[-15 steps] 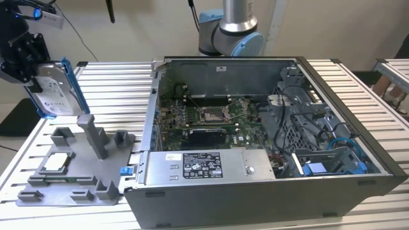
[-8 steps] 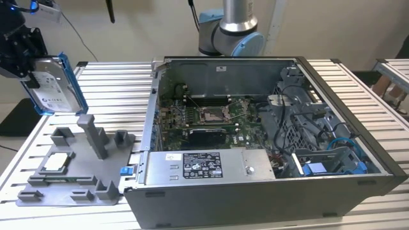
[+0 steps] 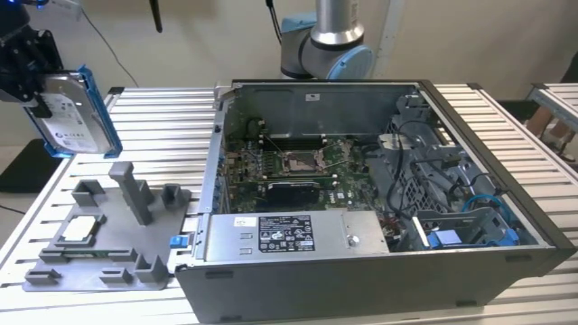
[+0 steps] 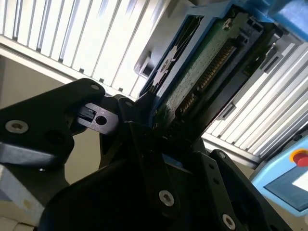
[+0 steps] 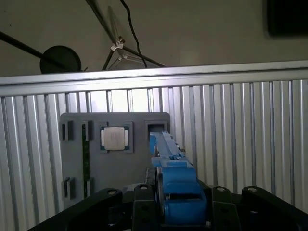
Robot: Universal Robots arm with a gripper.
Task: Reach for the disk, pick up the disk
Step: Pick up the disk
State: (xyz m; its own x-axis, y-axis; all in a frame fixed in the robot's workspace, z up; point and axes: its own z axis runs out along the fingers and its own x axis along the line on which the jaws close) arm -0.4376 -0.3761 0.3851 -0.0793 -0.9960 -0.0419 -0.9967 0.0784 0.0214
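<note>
The disk (image 3: 74,112) hangs in the air at the exterior view's left, well above the grey fixture tray (image 3: 99,274). It is a silver drive with a white label in a blue bracket, held on edge. My gripper (image 3: 40,84) is shut on it, black fingers clamping its upper part. In the second wrist view the disk (image 4: 202,67) shows its green circuit board and blue frame between the black fingers (image 4: 139,115). The first wrist view looks down along the disk's blue bracket (image 5: 175,185) toward the tray (image 5: 139,163) below.
An open computer case (image 3: 380,203) fills the table's middle and the exterior view's right. The grey tray carries upright posts (image 3: 135,193) and a small square silver chip (image 3: 80,229), the chip (image 5: 115,138) also in the first wrist view. Ribbed aluminium tabletop (image 3: 162,128) surrounds them.
</note>
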